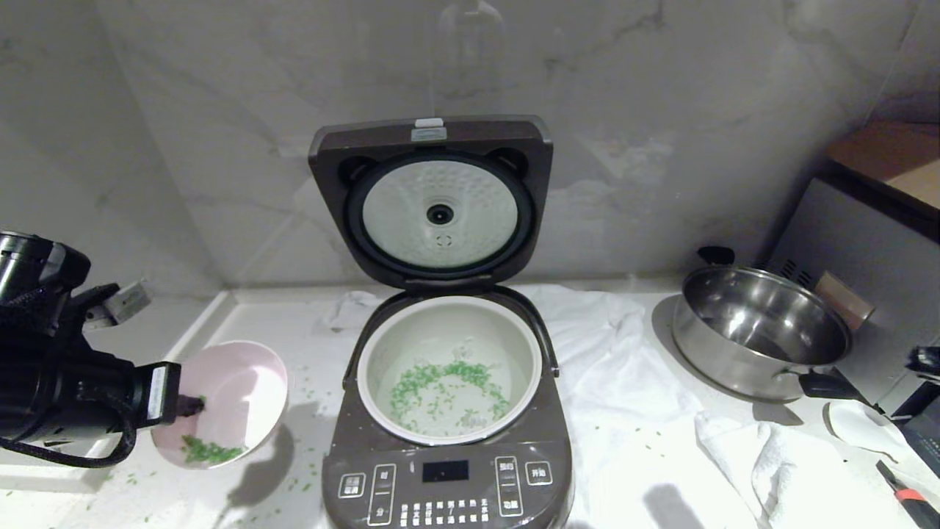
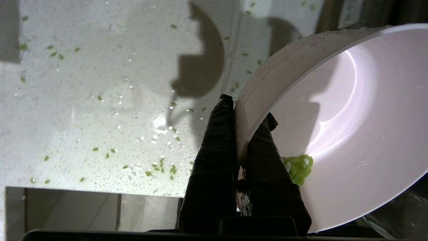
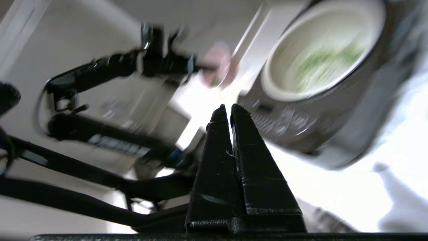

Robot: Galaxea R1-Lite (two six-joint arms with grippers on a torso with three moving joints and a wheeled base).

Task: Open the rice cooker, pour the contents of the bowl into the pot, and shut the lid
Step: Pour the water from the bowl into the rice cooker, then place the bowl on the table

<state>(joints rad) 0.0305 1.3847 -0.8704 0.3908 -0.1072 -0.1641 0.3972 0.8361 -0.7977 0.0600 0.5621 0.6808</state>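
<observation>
left gripper [image 1: 192, 403] holds the pink bowl [image 1: 235, 389] tilted beside the open rice cooker [image 1: 448, 470].
its fingers [image 2: 214, 160] are clamped on the bowl rim, some green bits [image 1: 208, 450] are left inside. most green contents [image 1: 440, 389] lie in the pot [image 1: 448, 323], the lid [image 1: 433, 198] stands upright. right gripper [image 3: 226, 110] has fingers together, off the desk [image 1: 308, 353], in front of the cooker.

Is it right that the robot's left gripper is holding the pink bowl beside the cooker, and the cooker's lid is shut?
Not quite. The lid is open, standing up behind the pot, as the head view shows. The rest is right: the left gripper is pinching the rim of the pink bowl beside the rice cooker.
</observation>
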